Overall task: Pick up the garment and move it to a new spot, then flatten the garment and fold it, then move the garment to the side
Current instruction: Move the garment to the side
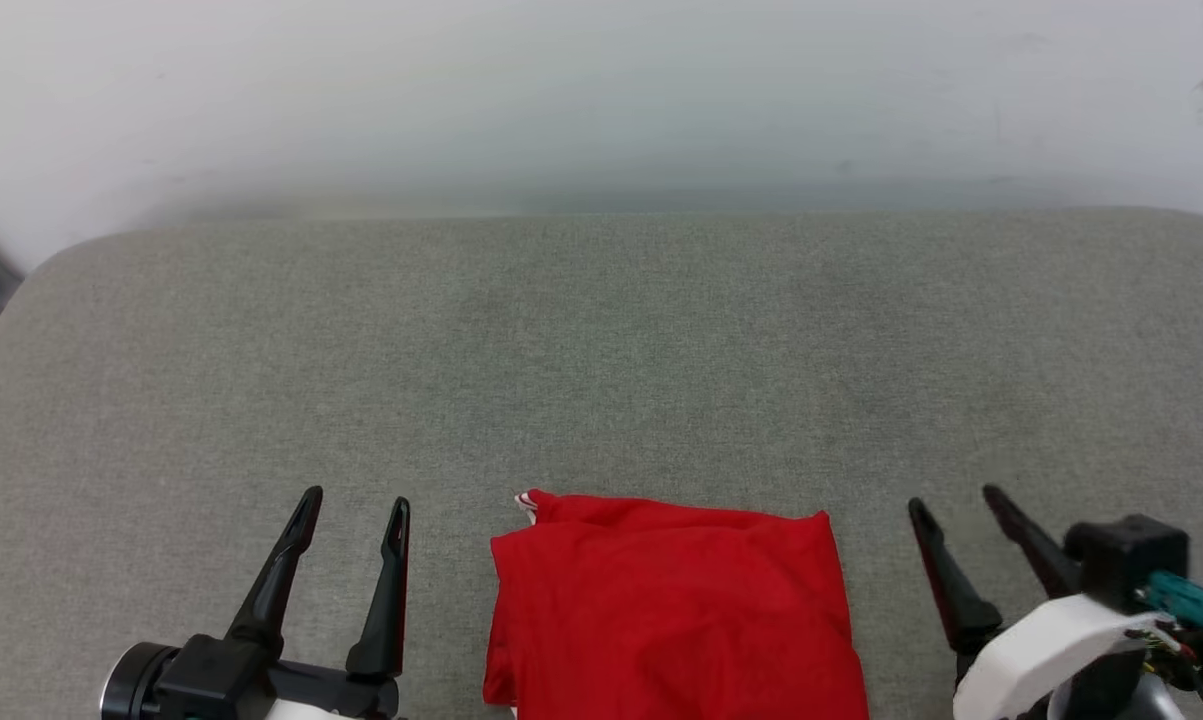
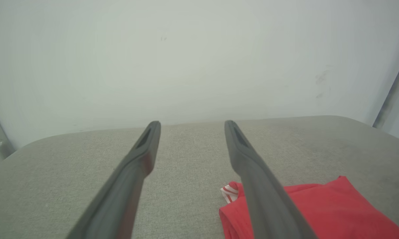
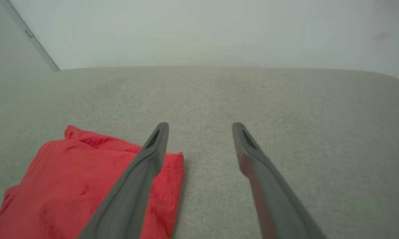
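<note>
Garment is seen folded into a rough rectangle, plain red on its upper face, laid on the grey bench between the two pairs of fingers and gripped by neither.

To the left of it, the left gripper is held with its fingers spread wide and nothing between them but bare bench. Their tips are pointed toward the pale wall. In the left wrist view, a corner of the garment is seen just beside the right-hand finger and is partly hidden behind it. A small piece of red-and-white striped trim is shown poking out at that corner. In the head view, the garment's far edge is found about level with the fingertips on both sides.

To the right of it, the right gripper is likewise held with its fingers wide apart and empty. In the right wrist view, a corner of the garment is crossed by the left-hand finger, while a strip of bench is seen between the two in the head view. Neither pair of fingers is touching the bench.
</note>
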### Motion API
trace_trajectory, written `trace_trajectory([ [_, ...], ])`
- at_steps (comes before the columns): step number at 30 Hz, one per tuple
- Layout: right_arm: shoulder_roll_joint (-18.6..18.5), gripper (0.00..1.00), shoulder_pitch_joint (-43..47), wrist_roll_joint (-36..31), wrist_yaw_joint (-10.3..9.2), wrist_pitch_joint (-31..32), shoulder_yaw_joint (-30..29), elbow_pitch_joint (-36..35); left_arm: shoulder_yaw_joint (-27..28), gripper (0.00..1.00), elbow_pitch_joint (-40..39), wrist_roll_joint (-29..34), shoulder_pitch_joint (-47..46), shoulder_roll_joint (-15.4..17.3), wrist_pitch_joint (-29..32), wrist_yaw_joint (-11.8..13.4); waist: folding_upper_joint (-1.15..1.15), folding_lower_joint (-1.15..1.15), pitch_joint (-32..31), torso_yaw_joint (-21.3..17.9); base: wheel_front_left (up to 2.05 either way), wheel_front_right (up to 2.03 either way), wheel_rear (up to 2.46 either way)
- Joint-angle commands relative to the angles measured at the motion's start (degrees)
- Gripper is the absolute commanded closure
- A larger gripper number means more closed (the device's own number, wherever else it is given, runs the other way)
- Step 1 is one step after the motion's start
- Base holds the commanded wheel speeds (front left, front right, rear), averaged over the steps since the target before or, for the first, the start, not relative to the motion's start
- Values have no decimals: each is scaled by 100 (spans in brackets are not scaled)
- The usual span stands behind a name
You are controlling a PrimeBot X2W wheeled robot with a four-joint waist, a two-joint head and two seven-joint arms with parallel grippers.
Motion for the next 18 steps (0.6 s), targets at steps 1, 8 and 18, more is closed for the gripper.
trace_trajectory([
  [1,-177,0,29,119,-2,697,172,-110,-1,0,-2,44,-46,12,-11,-7,0,0,72,32,0,0,0],
  [8,-320,0,-158,708,-2,3392,303,-561,-107,0,31,45,-206,1,-11,-7,0,0,340,167,0,0,0],
  [18,-96,0,-421,747,-2,4907,33,-212,-345,0,97,-140,-513,6,-11,-7,0,0,682,652,0,0,0],
])
